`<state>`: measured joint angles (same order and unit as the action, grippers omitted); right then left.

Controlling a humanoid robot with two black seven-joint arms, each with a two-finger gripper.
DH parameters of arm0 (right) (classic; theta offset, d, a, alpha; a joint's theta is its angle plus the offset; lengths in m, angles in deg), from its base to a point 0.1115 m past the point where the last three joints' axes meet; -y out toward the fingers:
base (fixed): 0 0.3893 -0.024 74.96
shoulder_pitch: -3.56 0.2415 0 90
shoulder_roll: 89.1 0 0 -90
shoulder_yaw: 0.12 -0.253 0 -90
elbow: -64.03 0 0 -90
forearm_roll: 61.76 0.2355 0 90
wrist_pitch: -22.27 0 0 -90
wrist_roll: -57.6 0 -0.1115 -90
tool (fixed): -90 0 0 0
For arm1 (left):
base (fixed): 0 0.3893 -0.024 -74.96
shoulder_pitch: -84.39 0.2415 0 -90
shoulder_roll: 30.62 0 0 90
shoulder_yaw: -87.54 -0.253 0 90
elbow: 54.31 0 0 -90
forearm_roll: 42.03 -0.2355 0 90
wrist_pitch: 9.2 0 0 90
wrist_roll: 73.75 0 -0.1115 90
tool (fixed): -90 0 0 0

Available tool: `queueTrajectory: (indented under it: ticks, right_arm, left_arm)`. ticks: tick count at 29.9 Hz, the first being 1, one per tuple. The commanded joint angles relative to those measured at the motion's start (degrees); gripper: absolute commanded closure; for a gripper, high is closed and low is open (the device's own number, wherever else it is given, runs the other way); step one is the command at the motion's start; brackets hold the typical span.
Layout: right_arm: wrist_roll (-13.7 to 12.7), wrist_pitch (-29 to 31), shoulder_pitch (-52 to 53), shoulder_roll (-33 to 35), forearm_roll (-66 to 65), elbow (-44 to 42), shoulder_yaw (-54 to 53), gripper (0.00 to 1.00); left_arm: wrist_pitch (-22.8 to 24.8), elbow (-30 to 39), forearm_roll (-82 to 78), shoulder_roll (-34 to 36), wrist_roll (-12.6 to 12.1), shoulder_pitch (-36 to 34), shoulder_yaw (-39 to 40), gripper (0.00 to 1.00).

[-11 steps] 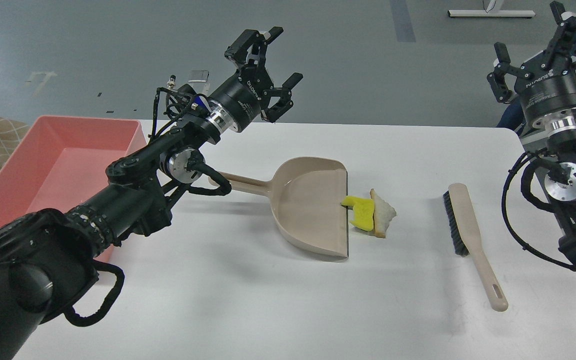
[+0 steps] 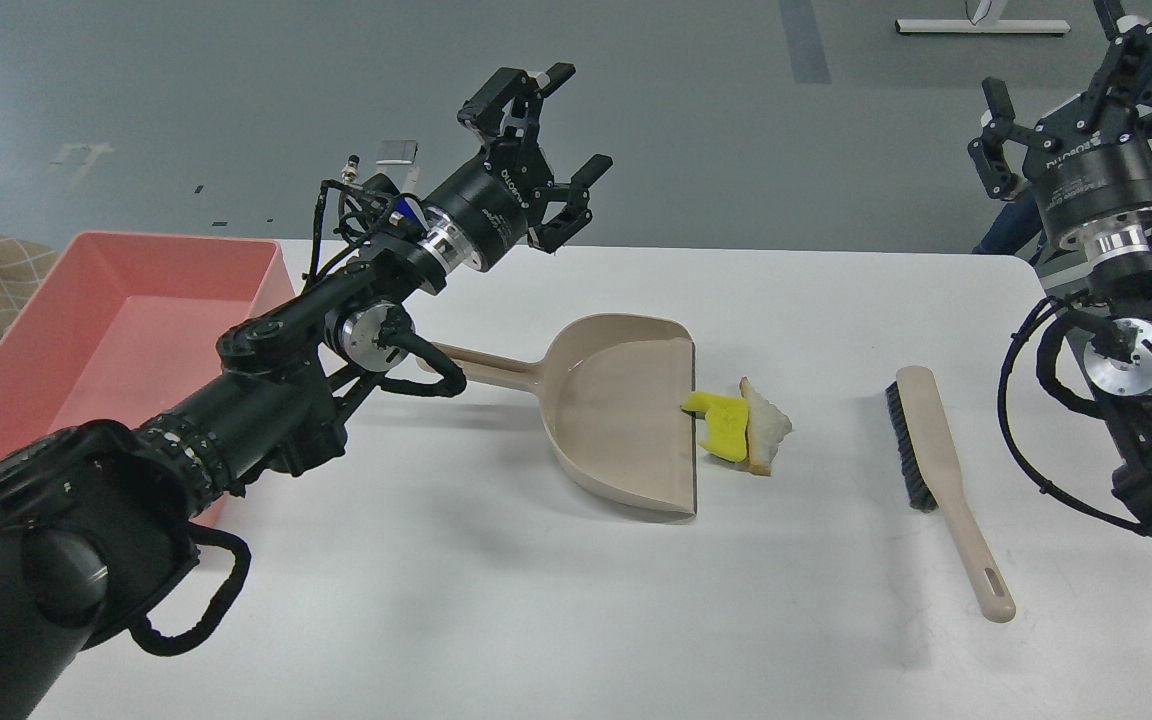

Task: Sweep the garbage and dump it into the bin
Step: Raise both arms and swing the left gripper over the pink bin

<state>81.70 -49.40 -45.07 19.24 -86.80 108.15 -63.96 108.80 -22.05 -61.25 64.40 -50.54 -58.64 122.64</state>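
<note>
Matte white tabletop (image 2: 496, 600) carries a smooth beige dustpan (image 2: 616, 420), mouth facing right. Touching its lip lies the garbage (image 2: 741, 425): a spongy yellow notched chunk against a pale crusted wedge. Right of them rests a bristled brush (image 2: 936, 470). At far left sits the glossy pink bin (image 2: 126, 310). Both arms are raised: the left gripper (image 2: 561, 135) spreads wide, empty; the right gripper (image 2: 1066, 75) likewise gapes.

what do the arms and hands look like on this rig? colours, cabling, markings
Both arms are matte black, built from chunky cylindrical segments with silver metal rings and caps at the wrist joints. Loose black cables loop outside each forearm. The left hand and right hand are black two-finger units with angular linkage fingers on a round body bearing small white lettering, too small to read. Small blue accents show near both wrists.
</note>
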Motion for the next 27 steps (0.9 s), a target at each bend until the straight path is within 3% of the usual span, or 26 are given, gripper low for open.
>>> queueTrajectory:
  ticks: [1,11,27]
  right_arm:
    - [-0.01,0.04,0.47,0.30,0.00,-0.26,0.21,0.00]
    - [-0.10,0.04,2.93,0.47,-0.09,-0.79,5.21,0.00]
    - [0.51,0.91,3.89,0.30,0.00,-0.79,5.48,0.00]
  left_arm:
    - [0.00,0.00,-0.02,0.87,0.16,-0.68,-0.02,0.02]
    - [0.00,-0.79,-0.02,4.82,-0.28,-3.67,-0.02,0.02]
    - [0.00,-1.06,-0.20,5.00,-0.19,-4.02,-0.02,0.02]
